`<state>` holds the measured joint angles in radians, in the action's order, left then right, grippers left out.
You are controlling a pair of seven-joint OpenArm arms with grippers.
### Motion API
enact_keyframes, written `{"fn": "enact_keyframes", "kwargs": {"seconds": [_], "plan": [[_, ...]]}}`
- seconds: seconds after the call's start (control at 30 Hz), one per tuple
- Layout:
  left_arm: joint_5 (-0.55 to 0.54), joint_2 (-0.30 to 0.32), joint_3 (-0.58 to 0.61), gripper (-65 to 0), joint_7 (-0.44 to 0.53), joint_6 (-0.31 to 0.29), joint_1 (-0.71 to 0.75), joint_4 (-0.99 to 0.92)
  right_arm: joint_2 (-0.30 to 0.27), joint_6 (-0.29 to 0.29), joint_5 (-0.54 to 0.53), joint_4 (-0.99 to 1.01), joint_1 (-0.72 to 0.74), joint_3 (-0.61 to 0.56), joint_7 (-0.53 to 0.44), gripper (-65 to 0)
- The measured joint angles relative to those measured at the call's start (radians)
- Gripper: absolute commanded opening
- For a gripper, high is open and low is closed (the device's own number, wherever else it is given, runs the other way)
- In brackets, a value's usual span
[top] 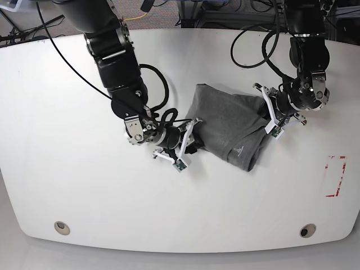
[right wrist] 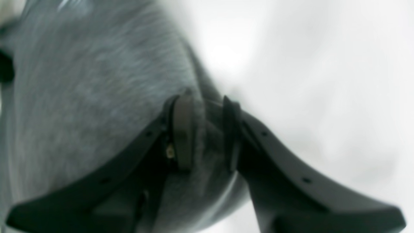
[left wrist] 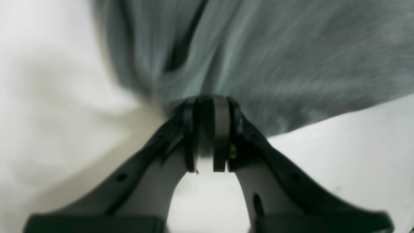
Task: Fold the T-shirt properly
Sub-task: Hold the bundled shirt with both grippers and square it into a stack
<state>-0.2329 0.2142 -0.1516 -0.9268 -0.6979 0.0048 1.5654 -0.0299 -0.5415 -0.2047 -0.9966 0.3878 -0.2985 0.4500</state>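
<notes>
The tabletop (top: 73, 185) is white, smooth and matt, with a curved near edge; two round metal fittings (top: 62, 227) are set into it near that edge, one toward each corner, and one red rectangular outline (top: 336, 175) is marked on it well to the side of the garment, beyond the left arm. Behind the far edge, dark cables (top: 253, 34) and grey flooring show; the rest of the room is out of view. One T-shirt (top: 230, 126) is present, heather-grey, lying bunched near the middle of the tabletop and partly doubled over, with a small pale mark near its lower fold. Two arms are present, one on each side of the T-shirt. The left gripper (left wrist: 207, 136) sits at the garment's edge, on the side nearer the red outline; its jaws are pressed nearly together, and grey cloth fans out from between the tips, so it is holding the T-shirt. The right gripper (right wrist: 207, 136) sits at the opposite edge; its jaws stand narrow, with a thick fold of the same cloth filling the space between the pads (right wrist: 182, 132), so it too is gripping the T-shirt. Both wrist views are blurred, and finer detail of the cloth cannot be told.
</notes>
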Motion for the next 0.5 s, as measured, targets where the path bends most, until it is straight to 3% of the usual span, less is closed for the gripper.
{"fn": "enact_keyframes", "kwargs": {"seconds": [0.23,0.5], "plan": [[0.01,0.022,0.003,-58.9,0.002,0.0,-0.091,-0.095,-0.095,-0.003,-0.002,-0.219,-0.158,0.002,-0.001,-51.0],[0.017,0.021,0.067,-58.9,0.085,0.0,-0.165,-0.192,-0.111,0.0,0.017,-0.455,-0.32,0.002,0.116,-51.0]]}}
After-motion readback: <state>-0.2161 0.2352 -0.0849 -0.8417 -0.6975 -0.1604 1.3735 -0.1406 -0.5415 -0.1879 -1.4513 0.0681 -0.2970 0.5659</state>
